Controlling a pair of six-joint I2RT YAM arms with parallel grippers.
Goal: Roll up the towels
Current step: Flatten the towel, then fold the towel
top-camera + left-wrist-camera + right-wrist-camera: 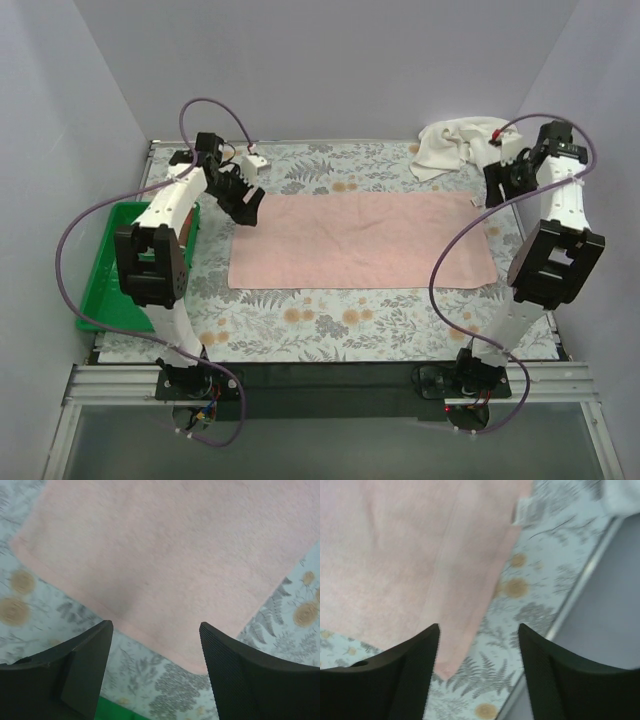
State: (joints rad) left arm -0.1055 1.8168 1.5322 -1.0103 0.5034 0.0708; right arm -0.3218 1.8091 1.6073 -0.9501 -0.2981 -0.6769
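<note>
In the top view I see the pink towel [362,240] lying flat and spread out in the middle of the frame, on the flower-pattern table cover [330,320]. Its long side goes from left to right. The cream towel [450,148] lies crumpled in a heap in the upper right, apart from the pink one. A green tray [100,290] stands at the left edge of the frame, partly hidden behind my left arm. The left gripper [248,212] hangs at the upper left corner of the pink towel. The right gripper [482,200] hangs at its upper right corner.

In the left wrist view the fingers [85,670] of the left gripper [155,626] are spread apart, and nothing is between them. The pink towel [165,555] fills the upper part of the frame, and one corner of it lies flat on the cover at the lower right, near the right finger. A small piece of the green tray [115,712] shows at the bottom.

In the right wrist view the fingers [560,680] of the right gripper [478,627] are also spread and hold nothing. The pink towel [395,555] covers the left and upper part, and one corner of it points down between the two fingers, flat on the cover. A bit of the cream towel [620,495] shows in the upper right corner.
</note>
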